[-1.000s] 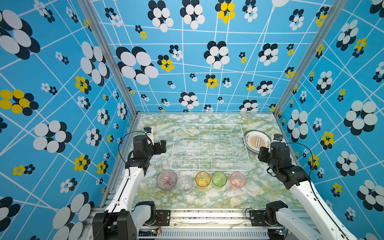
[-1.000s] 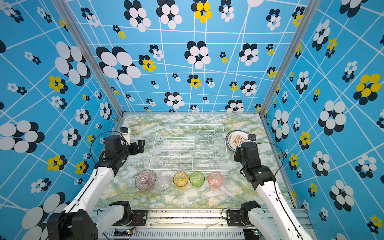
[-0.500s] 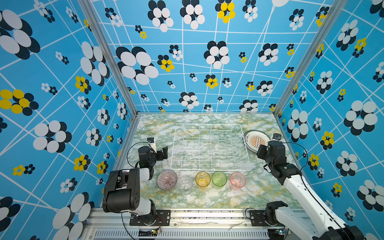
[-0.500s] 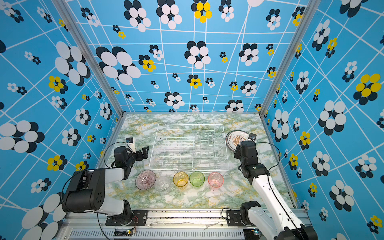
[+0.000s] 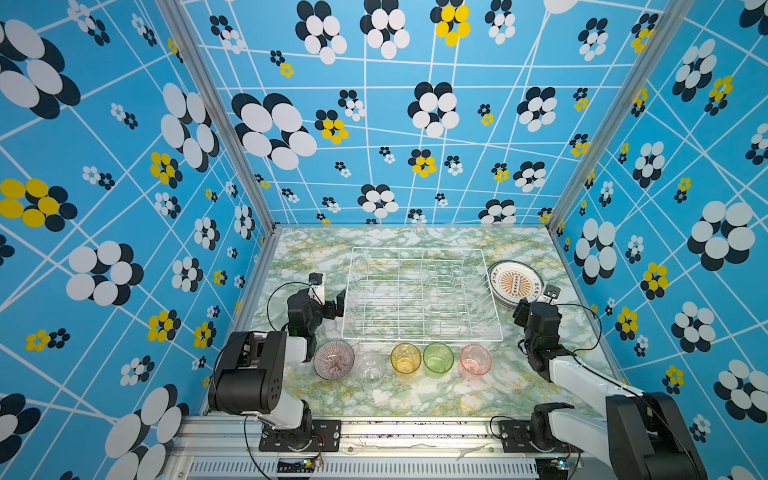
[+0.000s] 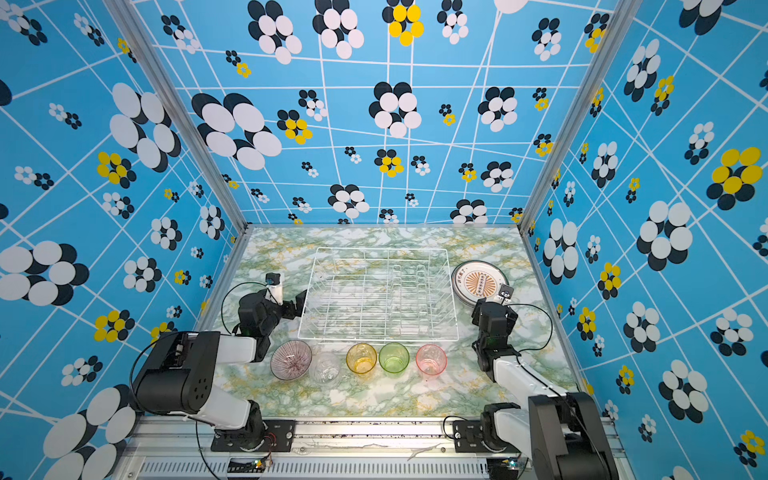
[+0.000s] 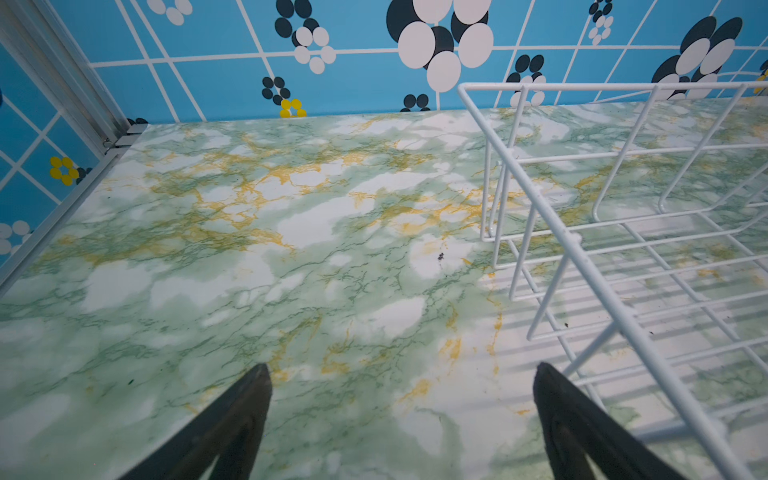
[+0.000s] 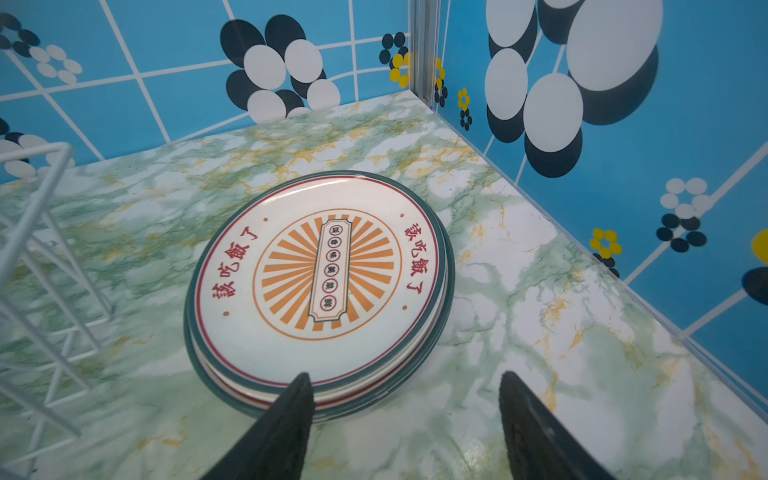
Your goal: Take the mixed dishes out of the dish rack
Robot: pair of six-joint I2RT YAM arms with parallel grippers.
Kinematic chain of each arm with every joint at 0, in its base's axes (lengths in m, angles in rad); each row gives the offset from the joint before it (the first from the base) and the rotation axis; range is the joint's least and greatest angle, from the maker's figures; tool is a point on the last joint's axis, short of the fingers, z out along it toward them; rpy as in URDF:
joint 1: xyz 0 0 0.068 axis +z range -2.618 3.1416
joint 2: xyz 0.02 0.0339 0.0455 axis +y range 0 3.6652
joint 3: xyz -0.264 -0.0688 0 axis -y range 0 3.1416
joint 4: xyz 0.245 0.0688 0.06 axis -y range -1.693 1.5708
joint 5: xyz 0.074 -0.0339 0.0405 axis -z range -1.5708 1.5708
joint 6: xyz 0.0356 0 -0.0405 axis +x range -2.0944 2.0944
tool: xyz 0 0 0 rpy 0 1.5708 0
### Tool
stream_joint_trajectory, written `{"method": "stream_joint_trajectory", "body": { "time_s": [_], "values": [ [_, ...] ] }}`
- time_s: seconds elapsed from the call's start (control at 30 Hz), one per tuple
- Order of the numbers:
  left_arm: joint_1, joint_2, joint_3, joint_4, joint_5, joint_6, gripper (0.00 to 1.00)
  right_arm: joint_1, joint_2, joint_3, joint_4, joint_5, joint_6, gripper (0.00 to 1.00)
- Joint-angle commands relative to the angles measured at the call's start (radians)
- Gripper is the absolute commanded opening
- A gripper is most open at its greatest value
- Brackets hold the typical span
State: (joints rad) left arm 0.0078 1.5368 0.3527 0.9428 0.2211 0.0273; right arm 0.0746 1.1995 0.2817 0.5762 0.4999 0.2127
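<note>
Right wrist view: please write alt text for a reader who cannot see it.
A stack of printed white plates lies flat on the marble table, before the open right gripper. A corner of the white wire dish rack shows nearby.

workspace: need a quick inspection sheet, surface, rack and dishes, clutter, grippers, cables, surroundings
surface: marble-print tabletop, no spills seen
rack: white wire dish rack at centre, empty
plates: stack of printed plates flat on the tabletop, right of the rack
front row: striped bowl, clear tumbler, amber tumbler, green tumbler, pink tumbler, in a line before the rack
clutter: nothing seen
grippers: left gripper open, empty, beside the rack's left side; right gripper open, empty, at the plates' near edge
cables: left cable loop and right cable loop, black, at the wrists, off the dishes
surroundings: blue flower-print walls on three sides
</note>
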Motion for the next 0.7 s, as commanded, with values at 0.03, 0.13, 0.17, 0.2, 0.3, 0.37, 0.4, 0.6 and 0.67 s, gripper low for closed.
{"method": "stream_joint_trajectory", "body": {
  "time_s": [0.03,0.13,0.17,0.2,0.3,0.37,0.4,0.6,0.67],
  "values": [
    [0.003,0.007,0.021,-0.018,-0.034,-0.001,0.99,-0.012,0.109,0.033,0.186,-0.005,-0.051,0.74],
    [0.003,0.008,0.028,-0.03,-0.058,-0.011,0.99,-0.016,0.152,0.058,0.213,-0.042,-0.101,0.75],
    [0.003,0.008,0.027,-0.03,-0.058,-0.012,0.99,-0.019,0.171,0.057,0.244,-0.05,-0.109,0.75],
    [0.002,0.008,0.026,-0.031,-0.058,-0.012,0.99,-0.024,0.202,0.063,0.271,-0.066,-0.11,0.76],
    [0.003,0.008,0.028,-0.03,-0.058,-0.012,0.99,-0.026,0.304,0.066,0.37,-0.118,-0.136,0.78],
    [0.003,0.008,0.028,-0.031,-0.058,-0.012,0.99,-0.026,0.346,0.083,0.358,-0.128,-0.138,0.79],
    [0.003,0.008,0.028,-0.03,-0.058,-0.012,0.99,-0.023,0.365,0.072,0.415,-0.131,-0.149,0.81],
    [0.003,0.009,0.029,-0.03,-0.058,-0.012,0.99,-0.022,0.354,0.079,0.384,-0.132,-0.146,0.99],
    [0.003,0.008,0.029,-0.03,-0.058,-0.012,0.99,-0.022,0.351,0.08,0.376,-0.133,-0.148,0.99]
  ]
}}
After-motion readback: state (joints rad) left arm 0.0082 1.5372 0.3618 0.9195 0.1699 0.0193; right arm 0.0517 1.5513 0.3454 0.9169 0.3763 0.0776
